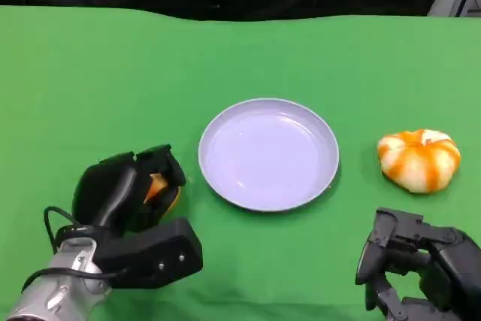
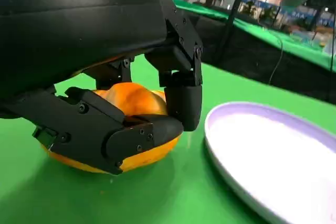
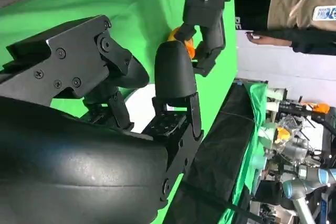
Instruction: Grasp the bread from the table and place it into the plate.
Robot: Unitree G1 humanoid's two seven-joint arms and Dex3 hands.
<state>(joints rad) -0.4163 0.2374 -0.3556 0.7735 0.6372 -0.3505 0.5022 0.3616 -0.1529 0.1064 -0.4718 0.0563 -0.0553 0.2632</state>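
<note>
My left hand (image 2: 121,108) closes over the orange bread (image 2: 131,100) on the table beside the plate (image 1: 268,153); probably soft and light, best cupped gently around its sides.

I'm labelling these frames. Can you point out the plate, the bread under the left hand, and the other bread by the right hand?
plate (image 1: 268,114): head view, far rim.
orange bread (image 2: 137,99): left wrist view, top between the fingers.
white-and-orange bread (image 1: 418,158): head view, centre of its top.
</note>
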